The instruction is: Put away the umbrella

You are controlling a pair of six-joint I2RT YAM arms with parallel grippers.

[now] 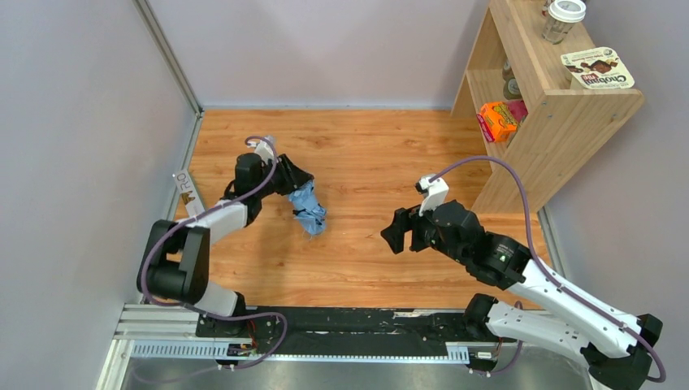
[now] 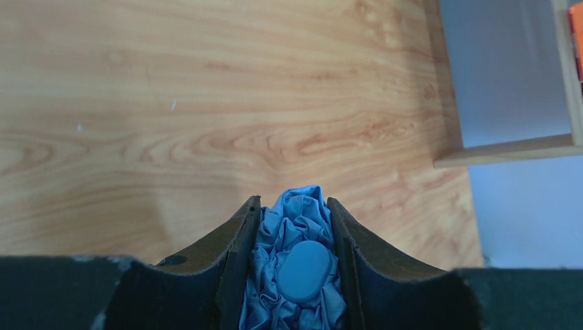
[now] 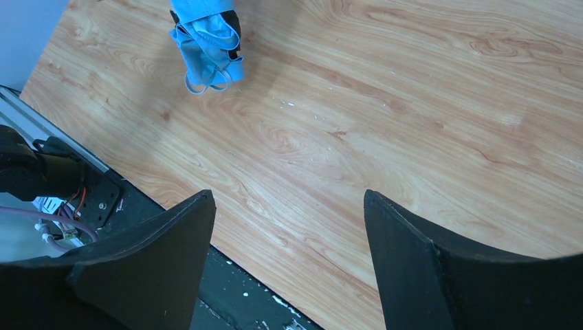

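From above, the left gripper has its jaws squeezed on the folded blue umbrella, at the left part of the wooden tabletop. The right gripper hangs well apart from it, near a wooden shelf. In the left wrist view, bunched blue cloth and a smooth oval blue part fill the space between the jaws. In the right wrist view, the jaws stand wide apart with nothing in them.
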